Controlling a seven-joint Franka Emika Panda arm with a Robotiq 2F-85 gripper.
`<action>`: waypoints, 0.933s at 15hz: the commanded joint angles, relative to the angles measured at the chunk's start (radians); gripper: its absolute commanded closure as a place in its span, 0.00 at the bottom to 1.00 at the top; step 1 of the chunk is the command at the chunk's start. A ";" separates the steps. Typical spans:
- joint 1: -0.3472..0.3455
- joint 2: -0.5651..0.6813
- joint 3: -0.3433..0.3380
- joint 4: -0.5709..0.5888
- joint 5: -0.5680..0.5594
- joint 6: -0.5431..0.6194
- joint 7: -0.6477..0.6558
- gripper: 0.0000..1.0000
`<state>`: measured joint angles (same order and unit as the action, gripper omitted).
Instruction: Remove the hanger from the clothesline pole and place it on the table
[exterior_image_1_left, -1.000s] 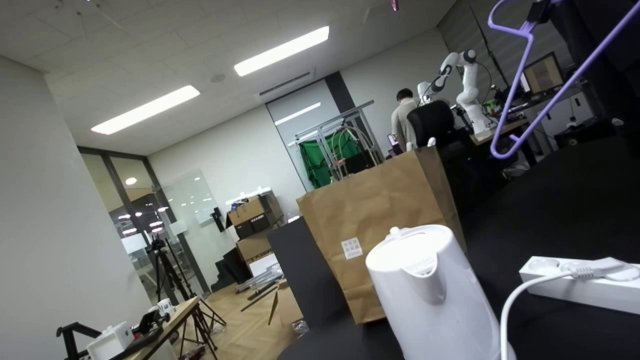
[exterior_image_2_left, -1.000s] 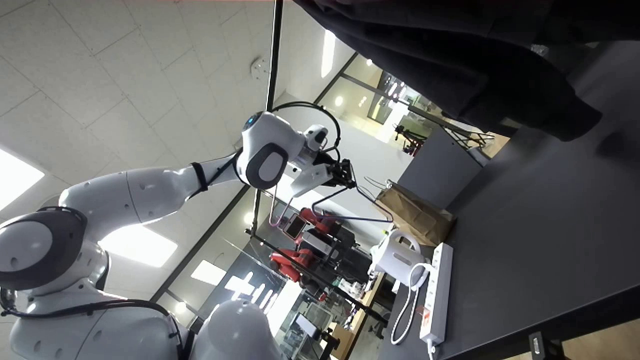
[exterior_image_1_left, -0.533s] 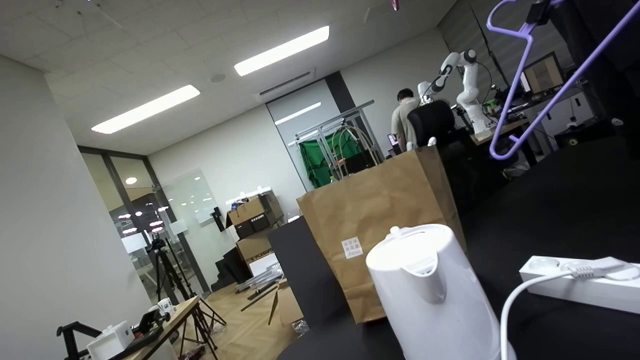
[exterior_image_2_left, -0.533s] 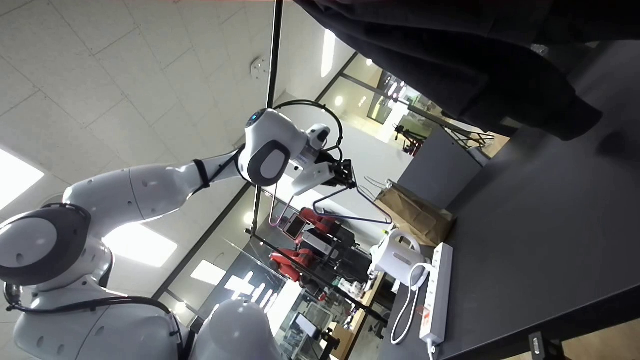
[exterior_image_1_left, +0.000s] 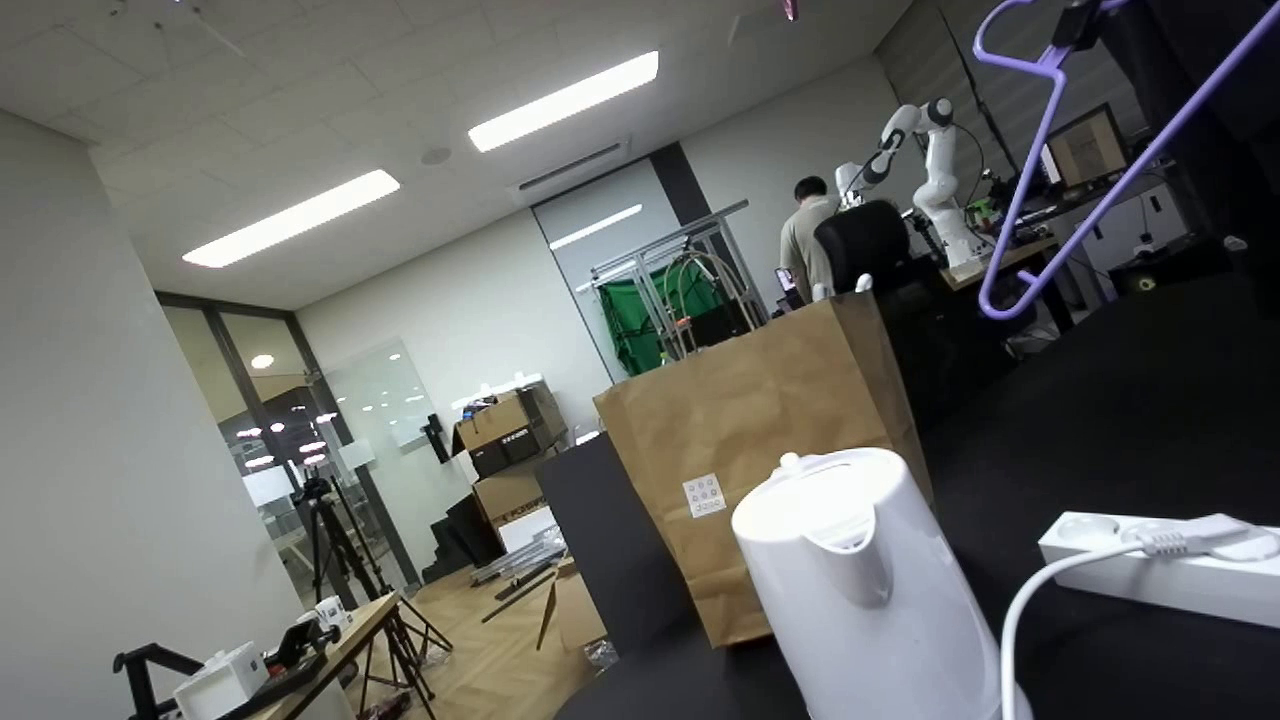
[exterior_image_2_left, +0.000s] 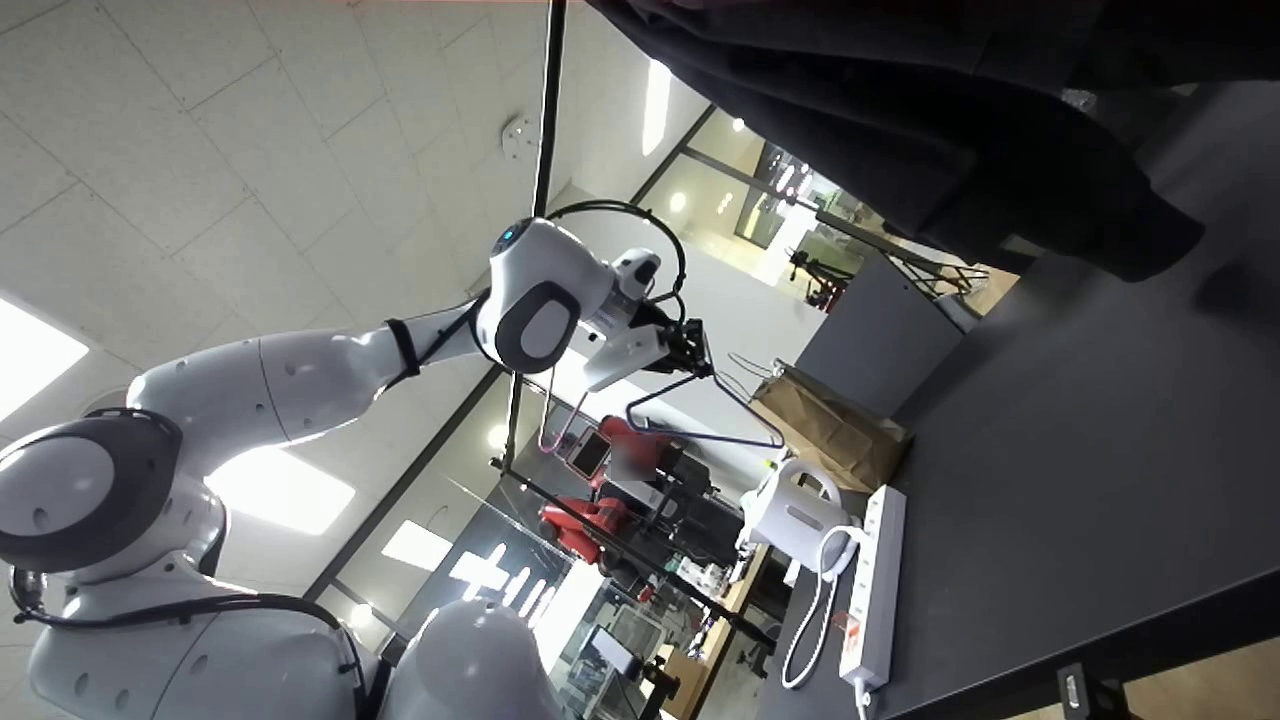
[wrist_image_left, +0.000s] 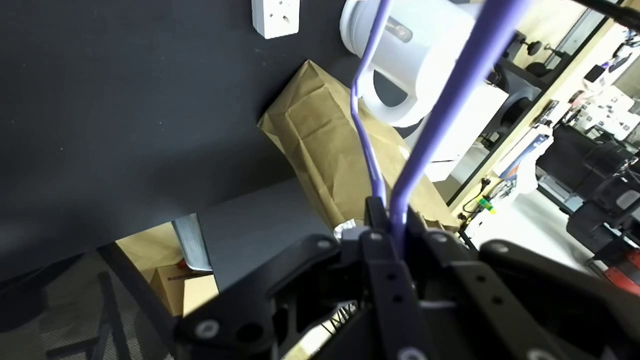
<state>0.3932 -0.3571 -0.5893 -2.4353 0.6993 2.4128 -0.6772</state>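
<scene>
Hanger (wrist_image_left: 451, 102) is squeezed snug in the pincer (wrist_image_left: 392, 215) in the wrist view, paper bag (wrist_image_left: 330, 140) behind it. In an exterior view it looks clear of the pole (exterior_image_2_left: 547, 110) and up off the counter (exterior_image_2_left: 1090, 430), barely shifted over the last second. In an exterior view it's midair too, higher than the kettle (exterior_image_1_left: 880, 610). So unhooking's likely done, but no real progress on lowering just now.

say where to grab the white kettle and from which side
Probably by its loop handle, from above with the claw astride it. In the wrist view, that slim loop stands open off the wide body of the white kettle. It faces the paper bag, which could crowd a sideways approach. The claw is shut on the purple hanger, so would need freeing first.
</scene>
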 joint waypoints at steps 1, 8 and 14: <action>-0.143 0.050 0.105 0.016 0.064 -0.060 -0.074 0.98; -0.421 0.277 0.123 0.121 0.262 -0.358 -0.230 0.98; -0.588 0.474 0.214 0.199 0.320 -0.317 -0.259 0.98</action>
<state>-0.1413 0.0212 -0.4331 -2.3064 1.0053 2.0869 -0.9517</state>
